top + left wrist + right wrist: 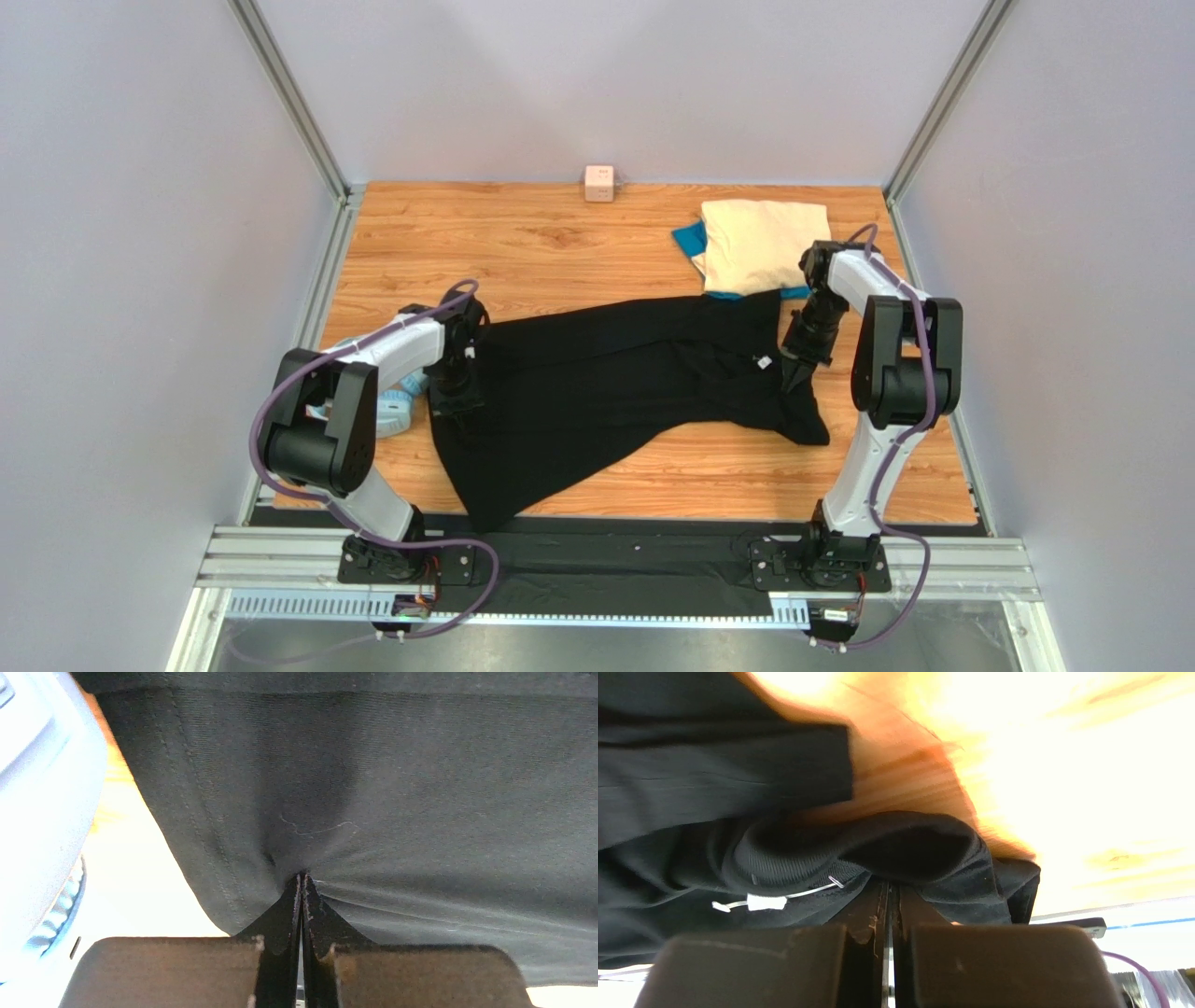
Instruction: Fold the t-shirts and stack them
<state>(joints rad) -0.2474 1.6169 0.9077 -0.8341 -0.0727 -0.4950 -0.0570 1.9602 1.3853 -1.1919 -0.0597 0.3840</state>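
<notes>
- We see the black t-shirt [617, 385] spread slantwise across the middle of the wooden table [533, 238]. It is stretched between the two arms, and its lower end reaches toward the near edge.
- The left gripper [302, 882] is pinched tight on the shirt's left edge. In the left wrist view the cloth gathers into creases right at the tips, beside a stitched hem.
- The right gripper [889, 889] is clamped on the shirt's right end, where a ribbed band curls above its tips. A small white tag [766, 901] on a thin loop hangs just left of them. This may be the collar, though the blurred view leaves us unsure.
- The cream-beige t-shirt [765, 241] lies folded at the far right of the table, on top of the blue t-shirt [687, 241]. Only a strip of the blue shows along its left and near edges.
- A pink cube [599, 182] sits at the far edge, well apart from the shirts.
- A light-blue ring [396, 410] lies beside the left arm, just left of the black shirt and partly hidden.
</notes>
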